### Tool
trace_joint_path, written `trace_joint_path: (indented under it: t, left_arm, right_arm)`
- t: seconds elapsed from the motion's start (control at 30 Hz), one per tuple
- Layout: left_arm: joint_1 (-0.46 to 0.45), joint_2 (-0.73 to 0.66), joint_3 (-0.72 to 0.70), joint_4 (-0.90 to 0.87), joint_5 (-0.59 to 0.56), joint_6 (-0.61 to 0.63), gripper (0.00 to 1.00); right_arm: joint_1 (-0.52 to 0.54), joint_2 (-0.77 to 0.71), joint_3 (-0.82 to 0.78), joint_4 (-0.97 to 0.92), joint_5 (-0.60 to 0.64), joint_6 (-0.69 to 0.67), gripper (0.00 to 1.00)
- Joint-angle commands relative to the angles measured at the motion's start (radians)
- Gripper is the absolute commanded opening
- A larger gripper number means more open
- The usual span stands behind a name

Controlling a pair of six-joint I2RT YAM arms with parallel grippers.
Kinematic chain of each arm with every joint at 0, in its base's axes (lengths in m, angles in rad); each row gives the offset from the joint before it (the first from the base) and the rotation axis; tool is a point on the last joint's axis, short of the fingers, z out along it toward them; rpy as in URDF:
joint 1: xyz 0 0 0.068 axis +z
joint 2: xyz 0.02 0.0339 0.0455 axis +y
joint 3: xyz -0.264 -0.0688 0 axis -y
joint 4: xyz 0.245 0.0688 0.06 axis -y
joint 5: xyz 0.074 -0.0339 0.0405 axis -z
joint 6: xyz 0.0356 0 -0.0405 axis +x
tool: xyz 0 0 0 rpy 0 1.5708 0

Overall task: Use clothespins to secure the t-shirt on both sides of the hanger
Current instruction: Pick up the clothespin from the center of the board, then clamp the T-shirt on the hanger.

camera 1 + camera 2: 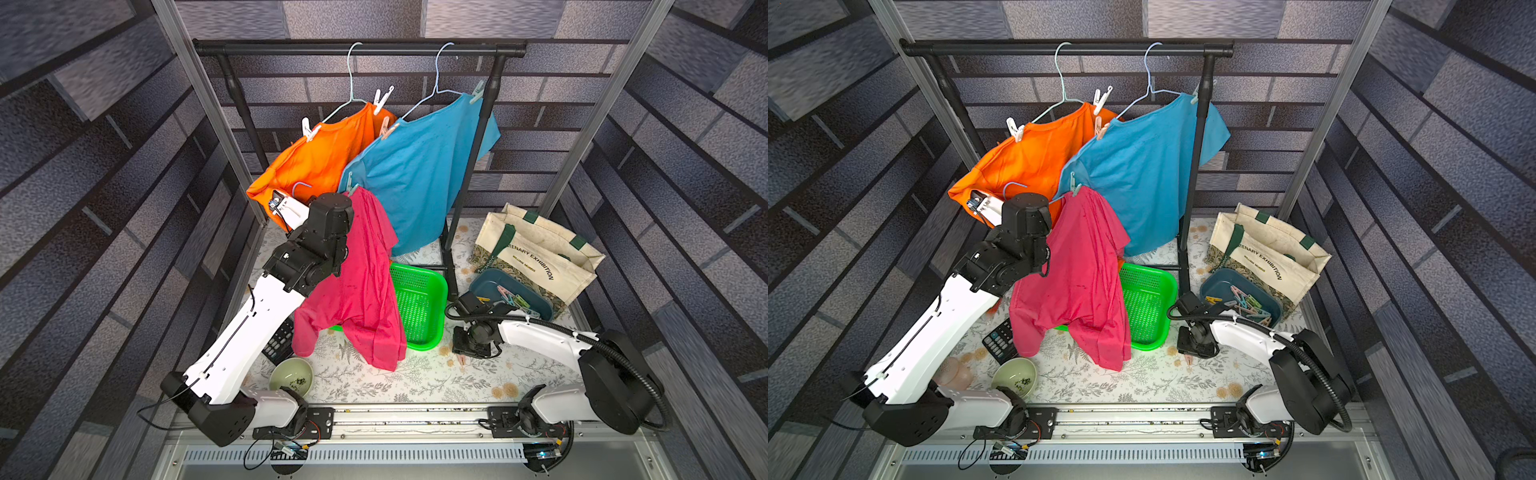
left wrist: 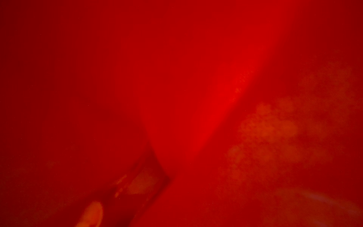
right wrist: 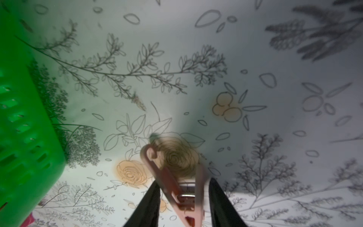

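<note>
A pink t-shirt (image 1: 361,282) (image 1: 1079,270) hangs on a hanger whose pale hook (image 1: 301,187) sticks up beside my raised left arm. One mint clothespin (image 1: 351,189) grips its shoulder. The shirt covers my left gripper, and red cloth (image 2: 176,78) fills the left wrist view. My right gripper (image 3: 182,180) points down at the table near the basket. A peach clothespin (image 3: 169,182) (image 1: 461,362) sits between its black fingers (image 3: 153,196). One finger touches it and a thin gap shows at the other. More clothespins (image 1: 515,299) lie in a dark teal tray (image 1: 490,282).
Orange (image 1: 320,158) and blue (image 1: 419,166) shirts hang pinned on the black rack (image 1: 357,49). A green basket (image 1: 419,307) (image 3: 23,118) stands beside my right gripper, and a tote bag (image 1: 540,249) stands behind the tray. A bowl (image 1: 291,376) and a calculator (image 1: 1000,340) lie front left.
</note>
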Motion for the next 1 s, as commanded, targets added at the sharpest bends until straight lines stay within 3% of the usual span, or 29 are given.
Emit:
trace_joint_path:
  t: [0.0,0.1,0.2,0.37,0.57,0.7,0.97]
  left_arm:
    - [-0.001,0.002,0.072,-0.094,-0.068,-0.11,0.0]
    - [-0.004,0.012,0.077,-0.056,-0.059,-0.081,0.0]
    - [-0.028,0.038,0.121,-0.104,-0.123,-0.114,0.0]
    - [-0.043,0.059,0.166,-0.128,-0.144,-0.134,0.0]
    - [-0.098,0.14,0.315,-0.302,-0.226,-0.236,0.0]
    - [-0.142,0.21,0.45,-0.424,-0.278,-0.327,0.0]
    - [-0.208,0.348,0.643,-0.493,-0.305,-0.333,0.0]
  right_arm:
    - [0.0,0.012,-0.04,0.013,0.004,0.026,0.36]
    - [0.0,-0.005,-0.045,0.019,0.008,0.029,0.29]
    - [0.0,-0.069,-0.04,0.038,0.017,0.017,0.23]
    - [0.001,-0.257,0.036,0.037,0.066,-0.056,0.09]
    - [0.035,-0.445,0.151,0.19,0.08,-0.128,0.0]
    - [0.221,-0.457,0.246,0.393,0.22,-0.262,0.0]
    - [0.51,-0.302,0.405,0.818,0.388,-0.516,0.0]
